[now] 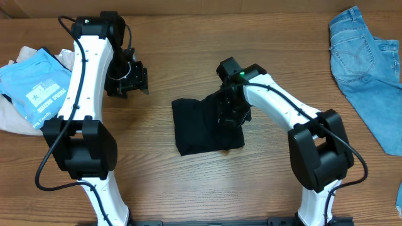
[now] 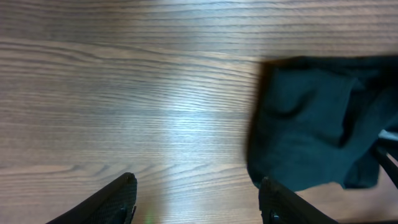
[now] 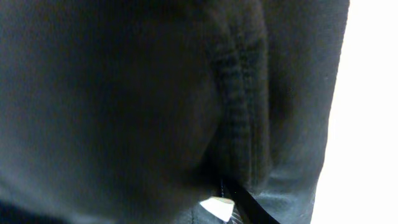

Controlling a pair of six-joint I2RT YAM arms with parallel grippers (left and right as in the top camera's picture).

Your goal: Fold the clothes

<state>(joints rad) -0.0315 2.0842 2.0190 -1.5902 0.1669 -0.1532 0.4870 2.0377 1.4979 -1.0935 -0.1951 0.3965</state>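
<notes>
Overhead cam looks straight down; L wrist low over table (image 2: 124,93), R wrist pressed close; all share black T-shirt (image 1: 198,125).

A wooden counter (image 1: 188,188) fills the overhead view, medium brown, its grain running from 9 o'clock to 3 o'clock. In the left wrist view a pale sheen (image 2: 180,124) of light lies on the wood. Light-blue denim jeans (image 1: 367,69) lie at 2 o'clock, running off the frame. At 9 o'clock a sky-blue garment (image 1: 34,85) with white print rests on a pale beige cloth (image 1: 12,122).
</notes>
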